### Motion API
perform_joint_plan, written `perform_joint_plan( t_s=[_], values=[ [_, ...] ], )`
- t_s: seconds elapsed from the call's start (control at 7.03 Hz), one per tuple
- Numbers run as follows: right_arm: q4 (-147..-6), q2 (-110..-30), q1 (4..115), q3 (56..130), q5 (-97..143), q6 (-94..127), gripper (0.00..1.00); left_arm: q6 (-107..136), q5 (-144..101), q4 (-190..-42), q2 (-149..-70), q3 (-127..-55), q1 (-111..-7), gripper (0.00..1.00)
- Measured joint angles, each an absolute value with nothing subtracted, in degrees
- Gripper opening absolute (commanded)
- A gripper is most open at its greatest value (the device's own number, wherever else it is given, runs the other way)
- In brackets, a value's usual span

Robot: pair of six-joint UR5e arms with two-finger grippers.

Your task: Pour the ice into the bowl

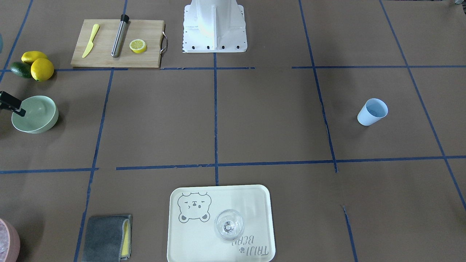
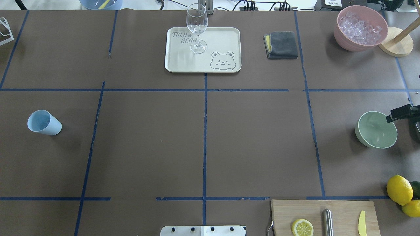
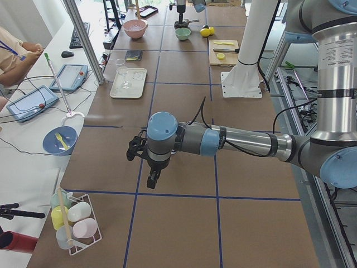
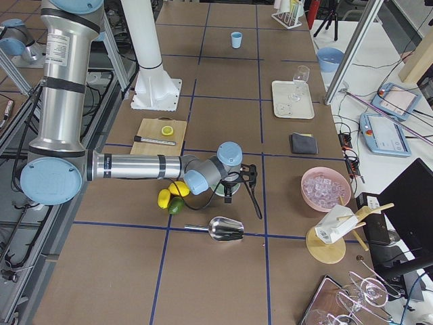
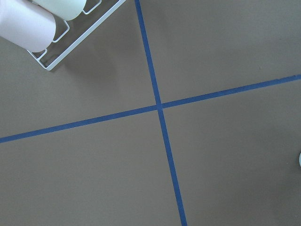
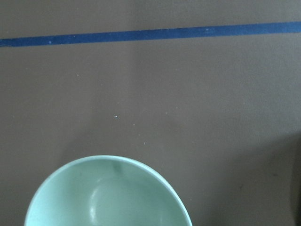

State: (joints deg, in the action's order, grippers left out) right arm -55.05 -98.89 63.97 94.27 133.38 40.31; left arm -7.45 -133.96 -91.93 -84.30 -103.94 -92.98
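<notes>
1. The right gripper (image 2: 392,116) is seen at the rim of the bowl (image 2: 374,131), with one dark finger reaching over the edge. It is spread.
2. The bowl is set upright on the table, just beneath and beside that gripper.
3. The left gripper (image 3: 152,178) is held above the table, well apart from the bowl; it is spread.
4. A metal scoop (image 4: 226,230) is laid near the right gripper.
</notes>
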Motion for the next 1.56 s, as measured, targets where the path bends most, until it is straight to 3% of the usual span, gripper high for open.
perform_joint_plan(
  t_s=[0.28,0.43,0.57,1.14,1.56],
  values=[
    [-54.19,-98.95,62.75,92.78,133.24,41.18,0.82,-7.39,-134.08,-91.93,-84.29,-104.29,-93.03,1.0],
    [-54.1,-98.91,62.44,91.85,133.1,41.28,0.31,-7.39,-134.1,-91.93,-84.29,-104.36,-93.01,1.0],
    [-54.09,-98.77,62.15,91.07,132.75,41.35,0.0,-7.38,-134.16,-91.93,-84.29,-104.39,-93.04,1.0],
    [-51.78,-98.63,61.88,91.06,132.12,42.95,0.0,-7.54,-134.35,-91.93,-84.21,-104.54,-93.34,1.0],
    [-51.18,-96.82,60.98,96.47,132.77,53.4,0.0,-7.19,-134.19,-92.31,-84.21,-105.54,-93.41,1.0]
  ],
)
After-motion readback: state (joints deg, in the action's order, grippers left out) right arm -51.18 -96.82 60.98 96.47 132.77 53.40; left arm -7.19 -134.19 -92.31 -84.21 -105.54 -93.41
